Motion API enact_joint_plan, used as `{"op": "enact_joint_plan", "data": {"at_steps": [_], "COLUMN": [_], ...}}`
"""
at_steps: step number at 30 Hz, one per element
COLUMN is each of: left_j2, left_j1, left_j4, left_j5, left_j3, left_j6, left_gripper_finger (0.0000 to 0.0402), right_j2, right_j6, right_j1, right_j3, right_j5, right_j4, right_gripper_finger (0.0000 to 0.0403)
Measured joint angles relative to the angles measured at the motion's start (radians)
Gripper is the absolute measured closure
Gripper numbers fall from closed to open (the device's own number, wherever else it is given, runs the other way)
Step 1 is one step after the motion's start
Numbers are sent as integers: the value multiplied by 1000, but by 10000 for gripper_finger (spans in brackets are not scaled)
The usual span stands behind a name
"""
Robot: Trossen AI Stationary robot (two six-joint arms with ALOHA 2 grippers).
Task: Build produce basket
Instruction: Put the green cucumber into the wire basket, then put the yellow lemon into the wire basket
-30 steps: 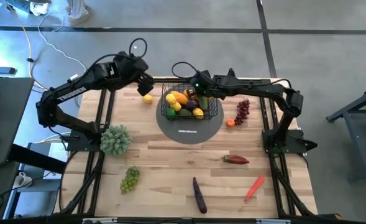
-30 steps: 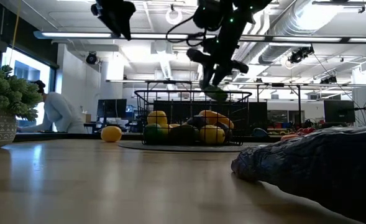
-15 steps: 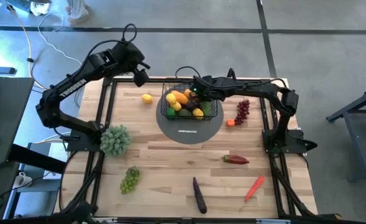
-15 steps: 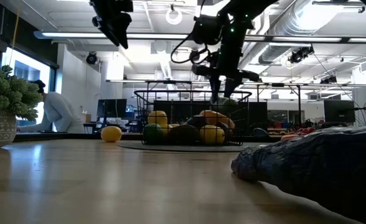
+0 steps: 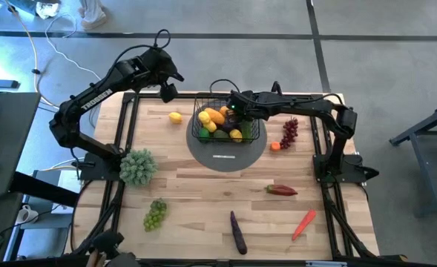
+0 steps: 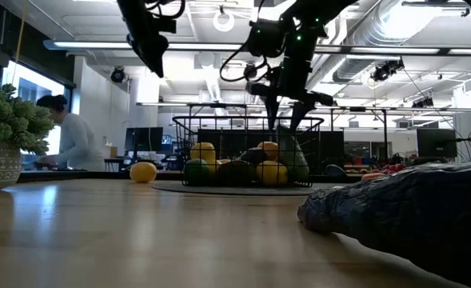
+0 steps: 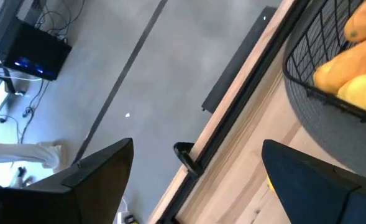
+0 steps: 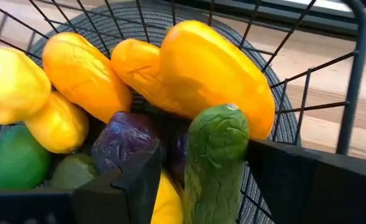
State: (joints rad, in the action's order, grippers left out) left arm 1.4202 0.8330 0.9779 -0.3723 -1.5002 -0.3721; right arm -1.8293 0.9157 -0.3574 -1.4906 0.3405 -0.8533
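Right wrist view gives what the others don't: a bumpy green cucumber (image 8: 215, 163) standing on end between the right pincer (image 8: 202, 180) fingers inside the basket (image 8: 307, 74), gaps visible on both sides of it, so the pincer is released, holding nothing. Around it: smooth yellow-orange pieces, a yellow lemon, a green round fruit, a wrinkled purple piece.

High view: black wire-grid basket (image 5: 203, 132) sits on a round grey disc (image 5: 225, 157) at the far middle of the desk (image 5: 203, 200); right pincer (image 5: 235, 108) is over the basket's far right side. Left pincer (image 5: 168, 90) hangs at the far left edge of the desk, clear of everything; left wrist view shows its fingers (image 7: 96, 177) spread wide, nothing between them, looking past the desk edge to grey floor.

The high view shows the loose produce: lone lemon (image 5: 175, 117) left of the basket, purple grapes (image 5: 289, 131) and a small orange piece (image 5: 275, 146) to its right, red pepper (image 5: 281, 190), carrot-like orange-red piece (image 5: 303, 223), dark aubergine (image 5: 237, 232), green grapes (image 5: 155, 213), potted leafy green plant (image 5: 137, 166).

Low view: right pincer (image 6: 286, 128) dips below the basket rim, cucumber (image 6: 289, 156) upright under it; a person (image 6: 69, 136) sits at the back left of an office with exposed ceiling ducts.

Desk is pale wood planks, butcher-block look.
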Motion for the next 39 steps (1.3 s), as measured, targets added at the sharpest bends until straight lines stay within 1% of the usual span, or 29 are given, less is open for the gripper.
{"op": "enact_joint_plan", "data": {"at_steps": [5,8,10,13,18,22,25,29,39], "left_j2": [28,43,51,55,55,55,55,58,65], "left_j1": [5,23,48,98,188,237,253,249,211], "left_j4": [2,6,15,39,56,56,56,65,69], "left_j5": [2,3,30,125,346,431,501,521,511], "left_j3": [0,0,0,0,0,0,0,0,0], "left_j6": [-14,-64,-93,-118,-182,-240,-278,-304,-324], "left_gripper_finger": [55,55,55,55,55,55,55,55,55], "right_j2": [32,53,67,90,123,154,175,198,204], "right_j6": [1,-13,-29,-44,-84,-121,-153,-197,-270], "right_j1": [-3,-3,-3,-5,-15,-23,-34,-49,-57], "right_j3": [0,0,0,0,0,0,0,0,0], "right_j5": [8,25,27,44,52,61,71,78,77], "right_j4": [8,7,7,2,0,1,2,4,4], "right_gripper_finger": [183,182,182,182,182,182,182,182,182]}}
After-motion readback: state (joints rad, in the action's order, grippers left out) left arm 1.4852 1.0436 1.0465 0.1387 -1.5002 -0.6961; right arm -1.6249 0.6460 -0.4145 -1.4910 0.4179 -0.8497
